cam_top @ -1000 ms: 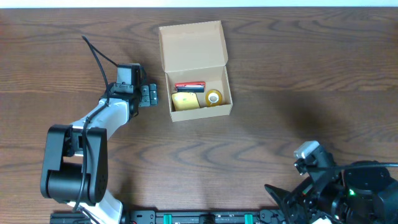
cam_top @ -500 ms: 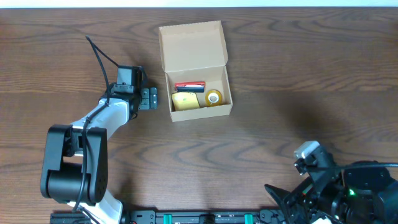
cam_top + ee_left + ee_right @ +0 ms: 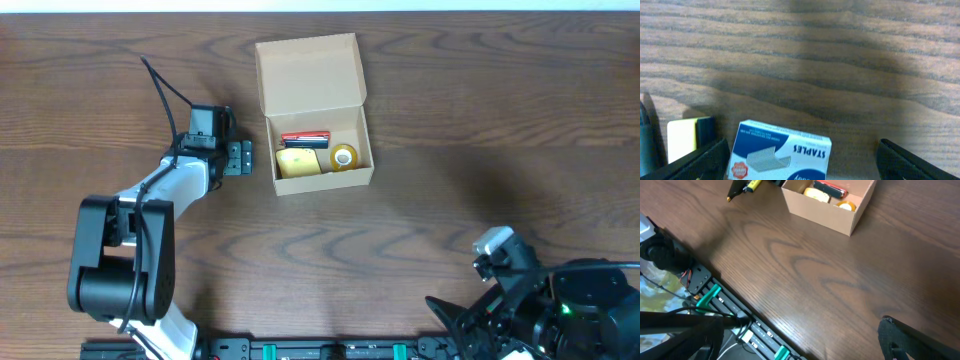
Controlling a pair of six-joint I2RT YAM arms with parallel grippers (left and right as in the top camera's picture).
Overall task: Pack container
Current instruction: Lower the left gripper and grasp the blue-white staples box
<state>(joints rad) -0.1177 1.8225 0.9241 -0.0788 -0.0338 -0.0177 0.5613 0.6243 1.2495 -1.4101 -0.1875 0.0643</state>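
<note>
We are looking at the container (image 3: 308, 75) lying open mid-table, its flap lid standing back on its far side; a red-and-black item (image 3: 305, 138), a yellow item (image 3: 298, 161) and a tape roll (image 3: 343, 156) are already sitting inside it. The left gripper (image 3: 238, 157) is hanging just beside the container's left wall, by far the nearer arm. Its fingers (image 3: 705, 160) are spreading wide and gripping nothing. The left wrist view is showing a staples box (image 3: 780, 155) lying flat on the table (image 3: 840, 60) directly between them (from overhead the gripper is hiding it); its long axis is running from one finger towards the other, slightly tilted. It is sitting close to one finger and well apart from the other; a pale yellow block (image 3: 685, 140) is lying just beside it. We are judging that closing here would be catching the box by its short ends, and that a carry rightward into the container would follow. The right gripper (image 3: 802, 322) is waiting well apart from the container, on its near right side, jaws likewise released and empty.
</note>
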